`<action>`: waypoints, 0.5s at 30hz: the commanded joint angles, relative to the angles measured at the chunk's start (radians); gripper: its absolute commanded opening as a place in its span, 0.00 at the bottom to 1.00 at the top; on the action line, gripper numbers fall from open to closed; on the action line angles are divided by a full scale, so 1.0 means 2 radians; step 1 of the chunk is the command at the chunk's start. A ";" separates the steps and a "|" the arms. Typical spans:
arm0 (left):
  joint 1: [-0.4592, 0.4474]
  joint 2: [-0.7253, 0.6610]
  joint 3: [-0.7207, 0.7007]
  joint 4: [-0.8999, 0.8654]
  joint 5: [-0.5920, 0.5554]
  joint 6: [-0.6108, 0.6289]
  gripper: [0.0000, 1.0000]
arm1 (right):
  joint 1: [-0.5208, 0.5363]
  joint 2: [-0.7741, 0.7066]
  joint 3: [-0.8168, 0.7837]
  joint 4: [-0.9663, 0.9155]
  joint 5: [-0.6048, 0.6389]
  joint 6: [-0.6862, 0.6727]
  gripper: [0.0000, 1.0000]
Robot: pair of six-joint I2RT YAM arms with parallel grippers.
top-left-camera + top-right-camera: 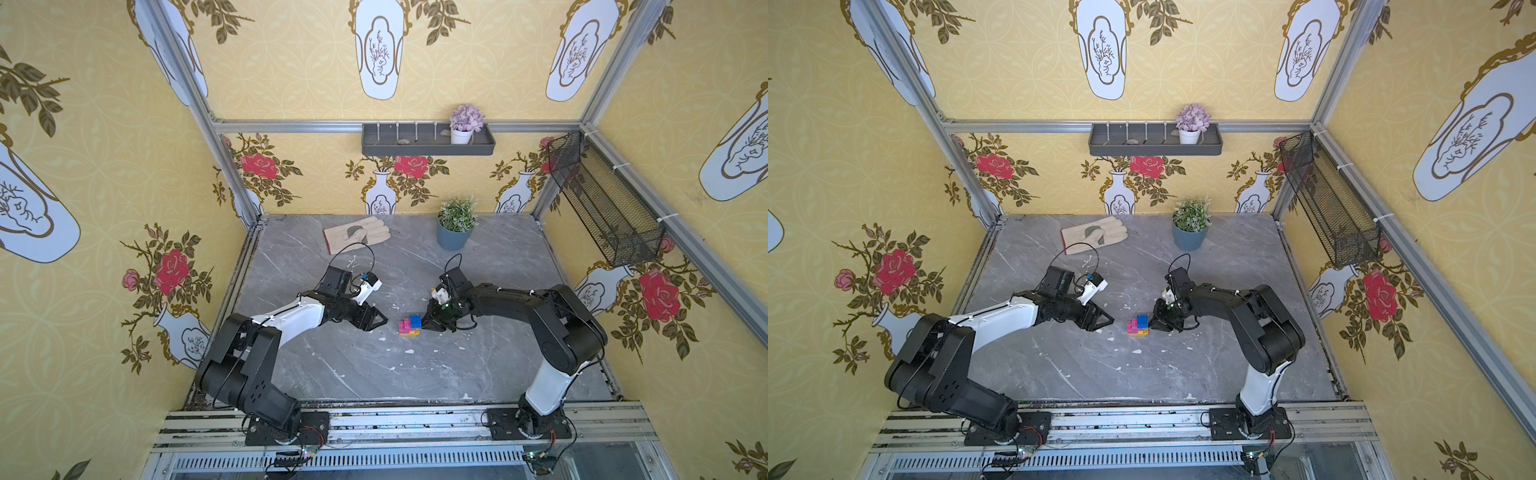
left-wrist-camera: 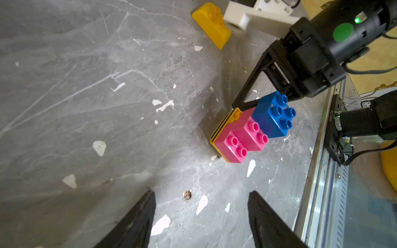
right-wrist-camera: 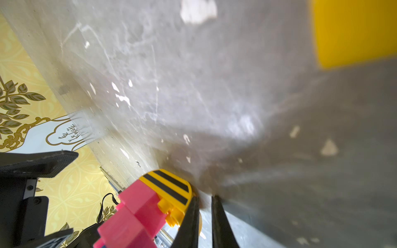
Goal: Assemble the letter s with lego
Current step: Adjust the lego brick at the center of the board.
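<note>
Left hand [image 2: 200, 194] open and empty, near the brick cluster [image 2: 247, 133]; right hand [image 3: 205, 198] closed, tips against its yellow brick [image 3: 171, 184].

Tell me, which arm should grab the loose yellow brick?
Probably the right. The loose yellow brick lies close beside the right gripper, though its jaws are shut and must open. The left gripper is open but farther away.

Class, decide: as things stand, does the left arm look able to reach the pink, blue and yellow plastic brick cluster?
Probably yes: the left gripper is open, only bare grey tabletop lies between it and the cluster; the shut right gripper sits at its far side.
</note>
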 commanded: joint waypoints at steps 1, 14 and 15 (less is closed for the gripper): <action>0.002 -0.002 -0.005 -0.001 0.004 -0.003 0.71 | -0.006 0.005 0.006 -0.048 0.054 -0.016 0.17; 0.000 0.020 0.014 -0.009 0.036 -0.072 0.73 | -0.096 -0.066 0.068 -0.198 0.093 -0.128 0.68; 0.000 0.032 0.016 -0.003 0.047 -0.091 0.72 | -0.105 -0.059 0.078 -0.203 0.091 -0.138 0.69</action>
